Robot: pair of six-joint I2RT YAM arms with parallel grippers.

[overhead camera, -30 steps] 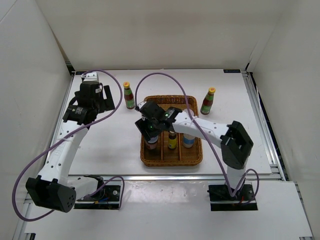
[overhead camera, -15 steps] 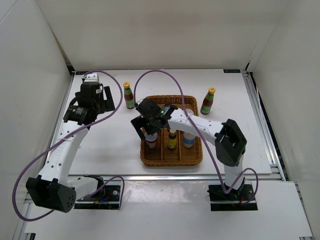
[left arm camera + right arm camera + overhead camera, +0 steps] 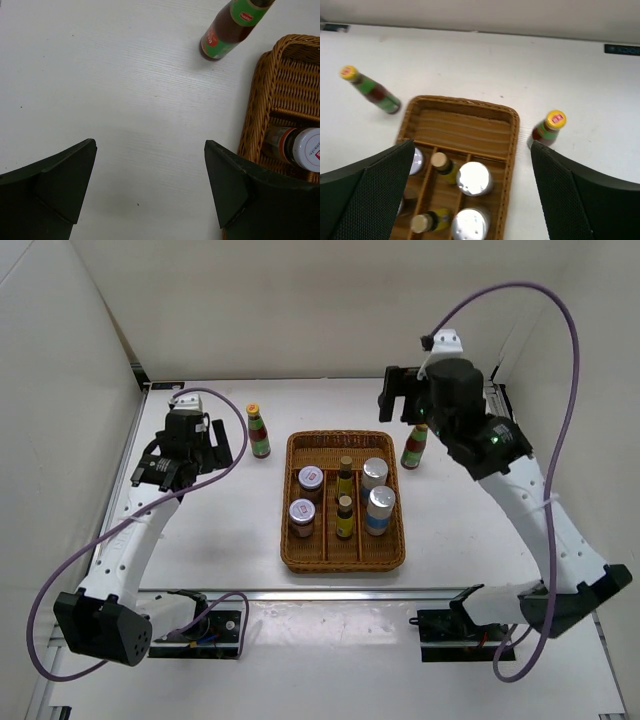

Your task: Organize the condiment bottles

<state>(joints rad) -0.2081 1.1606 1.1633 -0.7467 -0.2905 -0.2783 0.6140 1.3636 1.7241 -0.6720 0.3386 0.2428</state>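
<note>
Lifted since a second ago: right gripper (image 3: 400, 405), from low over the left lane of the wicker tray (image 3: 343, 437) up and back toward the far right, now hanging high beside the right sauce bottle (image 3: 413, 452). Fingers spread wide, nothing between them. Left gripper (image 3: 222, 440) little changed from before, over bare table (image 3: 230, 530) to the left of the tray, fingers likewise spread wide and holding nothing.

Inside the tray, six containers upright in three lanes:
- **Left lane:** near pink-lidded jar (image 3: 302, 512) and far pink-lidded jar (image 3: 310, 480), one behind the other.
- **Middle lane:** near mini bottle (image 3: 345, 515) and far mini bottle (image 3: 346, 472), both yellow-labelled.
- **Right lane:** near silver-lidded cylinder (image 3: 381, 505) and far silver-lidded cylinder (image 3: 375, 475).

Outside the tray, both orange-capped sauce bottles upright on the table. Left sauce bottle (image 3: 260, 437) just off the far left corner of the tray, right sauce bottle just off the far right corner, both clear of the wicker.

From the left wrist: left sauce bottle ahead and to the right, tray edge with one pink-lidded jar along the right side. From the right wrist: tray below between the two fingers, one sauce bottle on either side.
</note>
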